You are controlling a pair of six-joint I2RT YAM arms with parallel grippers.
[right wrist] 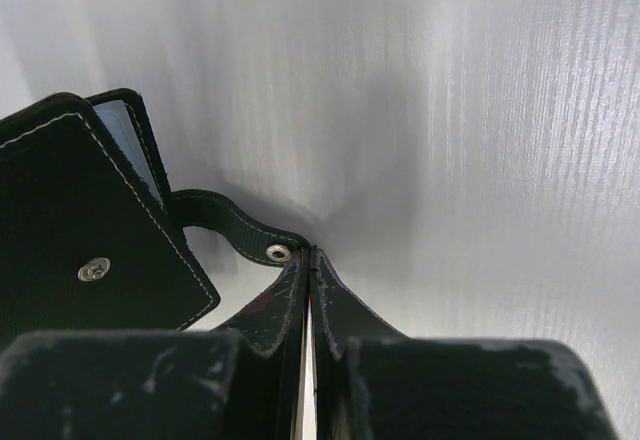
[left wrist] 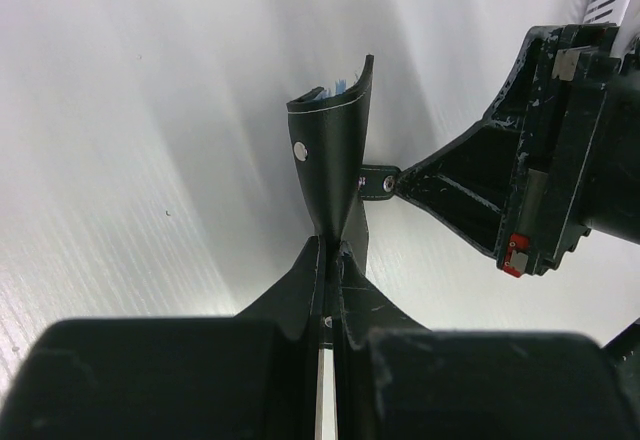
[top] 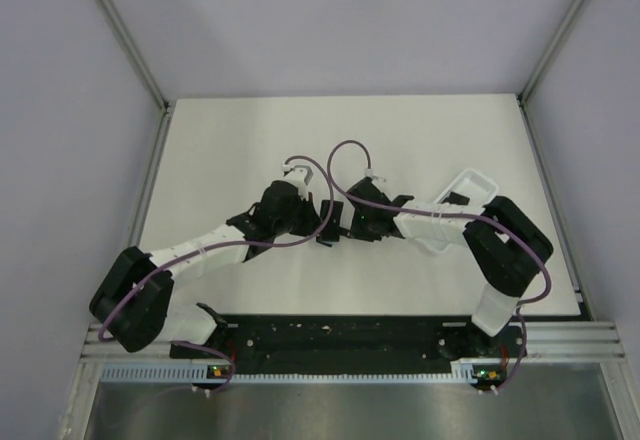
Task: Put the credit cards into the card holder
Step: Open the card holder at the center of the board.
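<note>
Top view: the small black folding leather card holder [top: 328, 234] is held between both arms at the middle of the white surface [top: 230, 150]; no cards are seen. Left wrist view: the left jaws are clamped onto its lower edge. Right wrist view: the right jaws are pinched closed on its snap strap [right wrist: 235, 225], which could slip out if the arms are drawn apart.

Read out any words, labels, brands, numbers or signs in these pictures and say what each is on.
No readable text in any view.
The card holder shows only stitching and a plain metal snap.
A tiny pink mark beside its strap is too small to read.
</note>
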